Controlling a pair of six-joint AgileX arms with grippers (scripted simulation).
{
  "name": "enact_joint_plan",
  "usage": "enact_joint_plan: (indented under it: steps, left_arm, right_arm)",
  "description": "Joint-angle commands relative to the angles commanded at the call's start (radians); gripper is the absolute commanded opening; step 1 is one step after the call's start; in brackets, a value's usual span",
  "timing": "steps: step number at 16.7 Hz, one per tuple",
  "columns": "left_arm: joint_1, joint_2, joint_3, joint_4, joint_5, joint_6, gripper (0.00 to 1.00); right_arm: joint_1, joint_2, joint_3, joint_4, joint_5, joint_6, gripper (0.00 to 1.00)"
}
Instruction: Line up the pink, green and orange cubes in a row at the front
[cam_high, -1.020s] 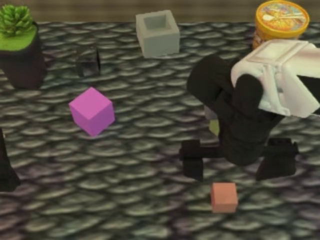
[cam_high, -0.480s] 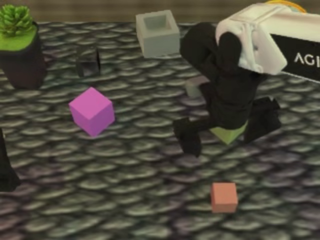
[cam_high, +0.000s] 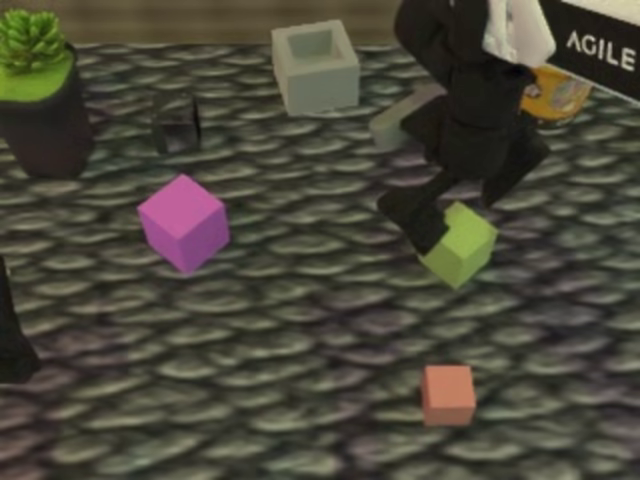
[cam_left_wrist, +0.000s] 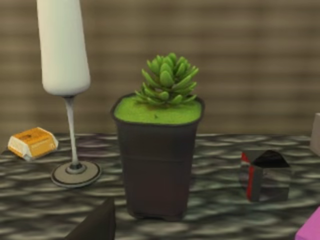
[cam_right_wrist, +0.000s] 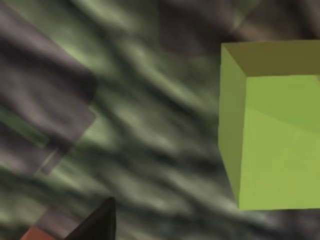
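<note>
Three cubes not yet lined up | right gripper (cam_high: 462, 205) spread over green cube (cam_high: 461, 243), nothing held | pink cube (cam_high: 183, 221), orange cube (cam_high: 448, 394) apart | left arm parked at table's left edge.

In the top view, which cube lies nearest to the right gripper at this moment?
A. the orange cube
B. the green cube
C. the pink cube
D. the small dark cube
B. The right gripper hangs directly at the green cube, while the pink cube lies far to the left, the orange cube nearer the front edge, and the small dark cube toward the back left.
</note>
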Motion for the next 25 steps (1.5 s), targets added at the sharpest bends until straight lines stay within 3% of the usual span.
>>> enact_joint_plan:
  steps: [3, 9, 17, 22, 25]
  left_arm:
    - [0.0, 0.0, 0.0, 0.0, 0.0, 0.0, 1.0]
    - [0.0, 0.0, 0.0, 0.0, 0.0, 0.0, 1.0]
    - [0.0, 0.0, 0.0, 0.0, 0.0, 0.0, 1.0]
    - [0.0, 0.0, 0.0, 0.0, 0.0, 0.0, 1.0]
    - [0.0, 0.0, 0.0, 0.0, 0.0, 0.0, 1.0]
  right_arm:
    - [-0.031, 0.034, 0.063, -0.012, 0.0, -0.079, 1.0]
    - [-0.028, 0.032, 0.061, -0.008, 0.001, -0.081, 1.0]
    - [-0.031, 0.109, -0.134, 0.267, 0.001, -0.081, 1.0]
    - [-0.031, 0.119, -0.153, 0.29, 0.001, -0.081, 1.0]
    - [-0.031, 0.119, -0.153, 0.29, 0.001, -0.081, 0.77]
